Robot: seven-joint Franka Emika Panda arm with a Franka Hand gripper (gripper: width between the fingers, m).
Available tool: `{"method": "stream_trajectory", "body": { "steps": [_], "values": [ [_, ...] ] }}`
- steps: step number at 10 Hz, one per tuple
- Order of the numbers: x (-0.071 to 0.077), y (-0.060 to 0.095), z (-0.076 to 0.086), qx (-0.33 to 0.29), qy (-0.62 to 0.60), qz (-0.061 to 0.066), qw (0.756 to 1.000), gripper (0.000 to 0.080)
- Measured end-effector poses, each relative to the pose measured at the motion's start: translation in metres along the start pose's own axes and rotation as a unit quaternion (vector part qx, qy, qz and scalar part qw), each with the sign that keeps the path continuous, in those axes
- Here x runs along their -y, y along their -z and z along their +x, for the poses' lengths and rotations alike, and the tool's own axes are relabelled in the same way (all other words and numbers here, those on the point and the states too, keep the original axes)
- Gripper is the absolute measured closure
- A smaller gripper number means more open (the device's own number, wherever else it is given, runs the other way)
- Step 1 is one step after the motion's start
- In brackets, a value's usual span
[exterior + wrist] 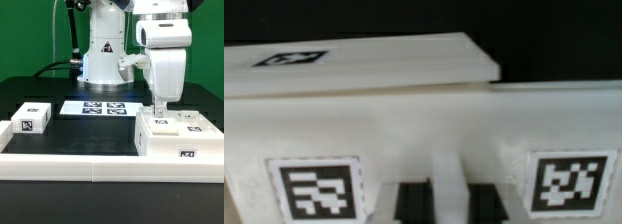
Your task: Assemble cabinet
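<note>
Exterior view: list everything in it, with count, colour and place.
Large white plastic cabinet box with marker tags: one, white, the exterior view's right, near front.
Small white tagged panel piece: one, white, the exterior view's left.
Marker board: one, white with black tags, flat at table centre.
Long low white rail: one, white, along the front.
Black table: one, black, beneath everything.
Robot arm: one, white, base at back centre.
Gripper: one, white, at the box's top; opening unclear.
</note>
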State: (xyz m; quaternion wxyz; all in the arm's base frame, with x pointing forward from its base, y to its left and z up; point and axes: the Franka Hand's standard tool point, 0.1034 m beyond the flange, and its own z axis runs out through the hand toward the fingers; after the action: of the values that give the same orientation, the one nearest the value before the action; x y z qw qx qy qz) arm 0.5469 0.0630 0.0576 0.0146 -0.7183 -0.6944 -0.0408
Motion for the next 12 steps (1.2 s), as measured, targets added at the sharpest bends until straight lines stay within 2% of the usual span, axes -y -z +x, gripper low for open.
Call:
{"method": "stream_trajectory", "body": {
  "steps": [1, 4, 8, 12],
  "values": [
    [-0.009, 0.000, 0.000, -0.002, 0.005, -0.005, 1.000, 0.0729],
    [-0.019, 0.001, -0.001, -0.004, 0.007, -0.011, 1.000, 0.0729],
    [-0.028, -0.001, 0.001, -0.008, 0.009, -0.017, 1.000, 0.0727],
    [-0.029, -0.001, 0.001, -0.007, -0.002, -0.018, 1.000, 0.0725]
  ]
}}
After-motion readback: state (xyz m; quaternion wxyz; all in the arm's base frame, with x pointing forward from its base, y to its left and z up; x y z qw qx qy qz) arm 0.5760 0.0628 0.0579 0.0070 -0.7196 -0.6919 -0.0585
